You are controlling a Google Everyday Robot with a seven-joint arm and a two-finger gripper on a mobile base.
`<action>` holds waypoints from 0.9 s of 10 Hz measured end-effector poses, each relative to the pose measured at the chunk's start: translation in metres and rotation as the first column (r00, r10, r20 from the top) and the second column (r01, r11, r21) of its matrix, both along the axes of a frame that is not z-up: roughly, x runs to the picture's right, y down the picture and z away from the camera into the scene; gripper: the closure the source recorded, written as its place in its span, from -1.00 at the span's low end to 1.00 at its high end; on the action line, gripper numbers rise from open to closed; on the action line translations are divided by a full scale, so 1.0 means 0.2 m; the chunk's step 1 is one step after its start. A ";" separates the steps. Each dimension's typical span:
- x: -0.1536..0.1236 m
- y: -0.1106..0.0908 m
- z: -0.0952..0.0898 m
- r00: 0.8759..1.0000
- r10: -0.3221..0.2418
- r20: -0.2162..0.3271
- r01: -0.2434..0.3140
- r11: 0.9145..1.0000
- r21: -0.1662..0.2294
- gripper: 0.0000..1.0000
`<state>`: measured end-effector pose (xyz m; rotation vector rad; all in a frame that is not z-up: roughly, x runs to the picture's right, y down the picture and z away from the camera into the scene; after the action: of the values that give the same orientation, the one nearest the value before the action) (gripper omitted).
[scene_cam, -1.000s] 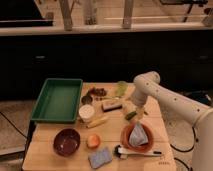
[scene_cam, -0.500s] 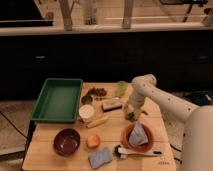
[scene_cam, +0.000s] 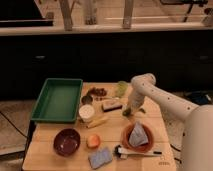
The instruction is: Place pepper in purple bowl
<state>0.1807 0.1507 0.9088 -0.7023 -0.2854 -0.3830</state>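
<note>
The purple bowl (scene_cam: 66,141) sits empty at the table's front left. The green pepper (scene_cam: 140,109) lies on the table at the right, behind the orange-red bowl, and only part of it shows. My gripper (scene_cam: 131,110) points straight down and is low over the pepper's middle, at or just above the table top. It hides much of the pepper. The white arm reaches in from the right edge.
An orange-red bowl with a grey cloth (scene_cam: 137,136) stands just in front of the gripper. Between gripper and purple bowl are a yellow elongated item (scene_cam: 97,122), a white cup (scene_cam: 86,113), an orange fruit (scene_cam: 93,141) and a dark block (scene_cam: 111,104). A green tray (scene_cam: 58,99) is at back left.
The gripper has come down from above the table to the pepper, drifting slightly left. The pepper has shifted slightly back and left; nothing else on the table has moved.
</note>
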 end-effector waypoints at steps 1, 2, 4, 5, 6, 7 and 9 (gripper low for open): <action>0.00 0.00 0.00 1.000 -0.001 0.000 0.001 1.000 -0.001 1.00; 0.01 0.01 -0.04 1.000 -0.014 -0.005 0.014 1.000 0.001 1.00; 0.00 -0.06 -0.15 0.999 -0.036 -0.004 0.036 0.998 0.042 1.00; -0.02 -0.12 -0.26 0.999 -0.054 0.004 0.054 0.996 0.071 1.00; -0.03 -0.15 -0.33 0.998 -0.068 0.007 0.067 0.994 0.091 1.00; -0.06 -0.20 -0.43 0.995 -0.094 0.023 0.091 0.989 0.117 1.00; -0.17 -0.25 -0.57 0.985 -0.158 0.067 0.146 0.976 0.161 1.00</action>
<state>0.1466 0.1008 0.7940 -0.5570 -0.2742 -0.5740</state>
